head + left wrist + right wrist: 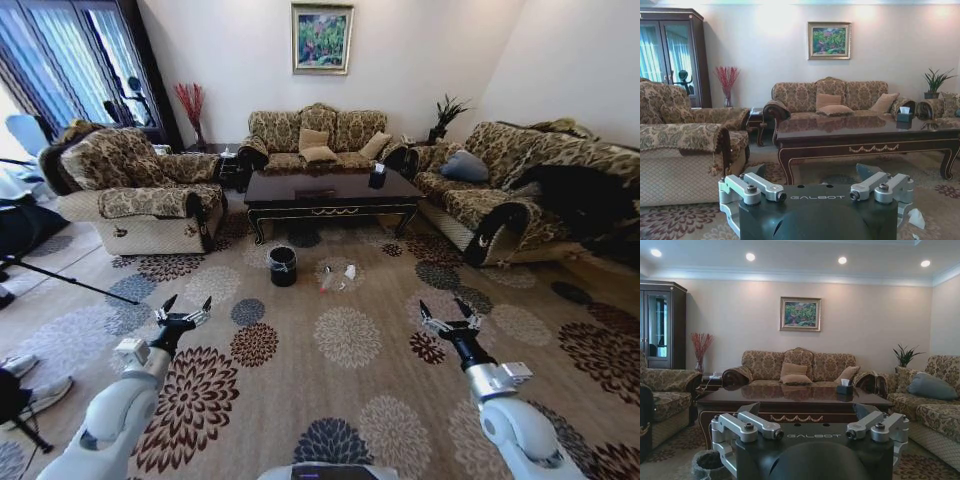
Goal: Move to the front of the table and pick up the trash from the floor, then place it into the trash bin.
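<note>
Nearest the head camera, the left gripper and right gripper hover over the beige flower-medallion carpet, fingers spread wide and holding nothing. The trash, a clear plastic bottle with red cap beside a crumpled white paper wad, lies well ahead, next to the small black lined trash bin, before the glossy dark coffee table. Driving in carelessly could knock the bin over or roll the bottle under the table.

The trash beside the trash bin is plain to see — 1 clear bottle and 1 white scrap lie in the open.
</note>
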Robot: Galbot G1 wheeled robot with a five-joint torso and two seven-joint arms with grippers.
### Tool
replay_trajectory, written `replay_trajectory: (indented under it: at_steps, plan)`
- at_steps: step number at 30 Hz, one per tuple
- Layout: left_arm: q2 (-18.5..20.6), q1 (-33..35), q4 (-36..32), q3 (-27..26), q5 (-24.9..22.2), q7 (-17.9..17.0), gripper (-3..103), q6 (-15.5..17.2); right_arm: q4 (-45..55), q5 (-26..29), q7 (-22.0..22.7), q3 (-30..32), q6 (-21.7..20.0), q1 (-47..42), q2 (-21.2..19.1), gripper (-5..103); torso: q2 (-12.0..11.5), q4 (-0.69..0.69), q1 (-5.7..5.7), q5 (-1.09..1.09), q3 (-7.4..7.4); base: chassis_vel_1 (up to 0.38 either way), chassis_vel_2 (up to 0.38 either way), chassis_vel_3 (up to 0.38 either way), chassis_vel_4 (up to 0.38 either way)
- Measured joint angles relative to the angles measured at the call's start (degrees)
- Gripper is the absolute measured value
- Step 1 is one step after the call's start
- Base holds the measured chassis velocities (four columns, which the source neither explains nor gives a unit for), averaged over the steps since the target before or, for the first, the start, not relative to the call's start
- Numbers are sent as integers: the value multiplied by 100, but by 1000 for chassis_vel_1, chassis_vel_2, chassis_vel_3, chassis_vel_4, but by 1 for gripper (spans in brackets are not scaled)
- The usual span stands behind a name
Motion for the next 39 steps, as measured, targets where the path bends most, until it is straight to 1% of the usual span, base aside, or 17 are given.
replay_trajectory:
  at_steps: [4,13,17,39]
  plan:
    - [-2,48,-29,4,-56,-22,100,35,58,-8,12,-16,-18,-11,38,100,0,1,0,0,0,0,0,0,0]
    - [-6,46,49,23,-30,-20,100,2,125,-9,27,17,-23,-98,50,100,0,0,0,0,0,0,0,0,0]
    - [-22,36,61,51,-98,-19,100,-1,173,-15,79,11,-85,-66,145,100,0,0,0,0,0,0,0,0,0]
    - [-69,89,79,32,-71,9,100,-10,266,-69,95,-33,-82,-166,300,100,0,0,0,0,0,0,0,0,0]
